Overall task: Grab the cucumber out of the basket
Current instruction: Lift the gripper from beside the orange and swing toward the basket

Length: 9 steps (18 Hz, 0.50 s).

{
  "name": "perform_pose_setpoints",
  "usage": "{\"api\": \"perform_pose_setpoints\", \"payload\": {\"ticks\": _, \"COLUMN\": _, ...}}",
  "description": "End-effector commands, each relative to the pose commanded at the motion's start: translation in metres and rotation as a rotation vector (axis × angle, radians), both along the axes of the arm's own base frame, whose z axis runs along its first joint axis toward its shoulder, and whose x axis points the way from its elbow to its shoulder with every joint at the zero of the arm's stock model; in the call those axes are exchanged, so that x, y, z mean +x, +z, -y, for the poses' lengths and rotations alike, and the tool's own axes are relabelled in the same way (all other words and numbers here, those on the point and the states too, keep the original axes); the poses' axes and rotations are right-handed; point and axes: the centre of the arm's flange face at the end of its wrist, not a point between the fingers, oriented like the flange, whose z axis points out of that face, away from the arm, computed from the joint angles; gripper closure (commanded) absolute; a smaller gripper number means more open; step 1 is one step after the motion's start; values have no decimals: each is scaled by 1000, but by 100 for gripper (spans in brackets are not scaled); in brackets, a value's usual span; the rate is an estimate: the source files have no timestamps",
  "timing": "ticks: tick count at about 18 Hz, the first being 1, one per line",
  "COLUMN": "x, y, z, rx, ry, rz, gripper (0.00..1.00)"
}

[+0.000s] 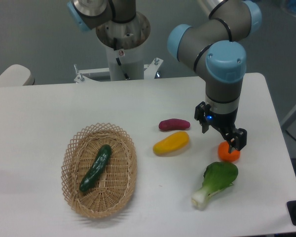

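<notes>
A small dark green, glossy cucumber [95, 168] lies diagonally inside the oval tan wicker basket [72, 153] at the front left of the table. My gripper [221, 135] hangs far to the right of the basket, above the table beside an orange fruit. Its two dark fingers [239, 139] stand apart with nothing between them, so it is open.
A purple sweet potato [174, 125] and a yellow fruit [171, 142] lie between the basket and the gripper. An orange fruit [229, 153] sits well below the gripper. A bok choy [215, 182] lies at the front right. The robot base [122, 49] stands at the table's back.
</notes>
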Motion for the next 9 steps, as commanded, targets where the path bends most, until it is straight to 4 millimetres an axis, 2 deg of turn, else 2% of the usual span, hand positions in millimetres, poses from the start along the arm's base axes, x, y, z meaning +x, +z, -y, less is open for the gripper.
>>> {"api": "perform_pose_setpoints", "payload": {"ticks": 9, "x": 11, "y": 0, "z": -5, "rx": -6, "ry": 2, "rz": 10, "gripper": 0}}
